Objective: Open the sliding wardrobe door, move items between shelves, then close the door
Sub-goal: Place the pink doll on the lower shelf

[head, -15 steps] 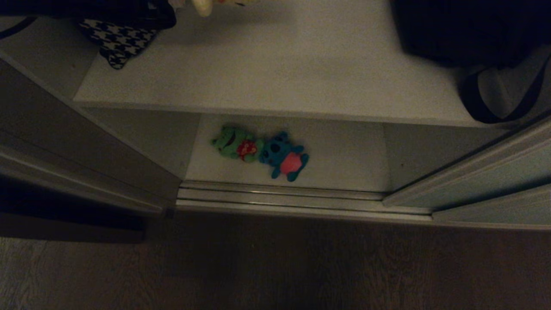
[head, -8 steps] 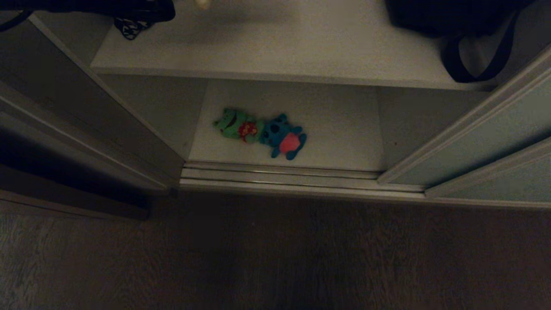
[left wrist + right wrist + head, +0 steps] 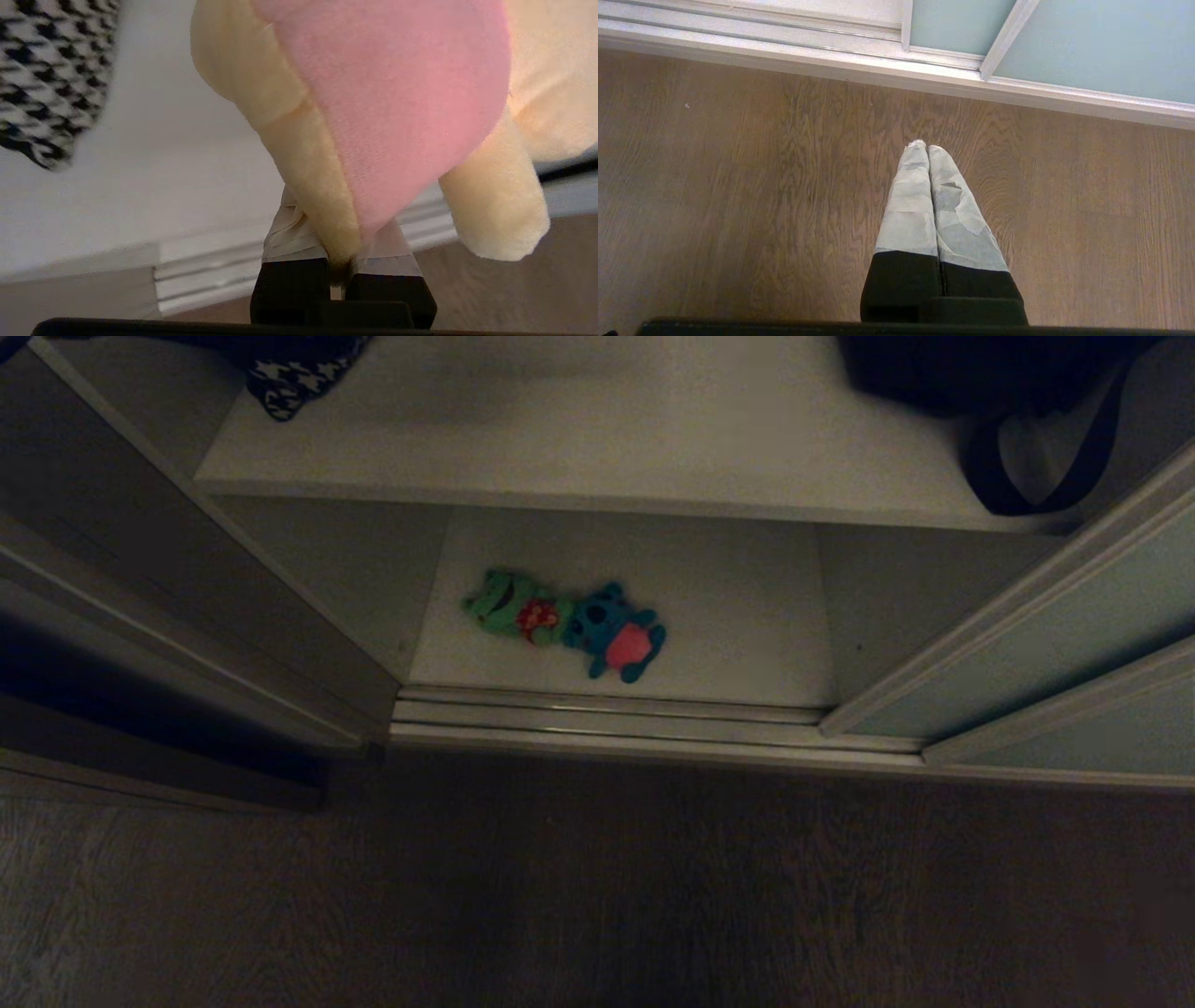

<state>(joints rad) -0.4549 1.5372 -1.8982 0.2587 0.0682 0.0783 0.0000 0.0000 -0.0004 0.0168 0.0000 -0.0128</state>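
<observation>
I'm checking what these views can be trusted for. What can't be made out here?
- Cream-yellow and pink plush toy: left wrist view, cut off by the frame; its face is unseen.
- Left gripper: outside the head view.
- Black strapped bag: head view, cut by the top edge.
- Black-and-white houndstooth cloth: mostly cut off.
</observation>
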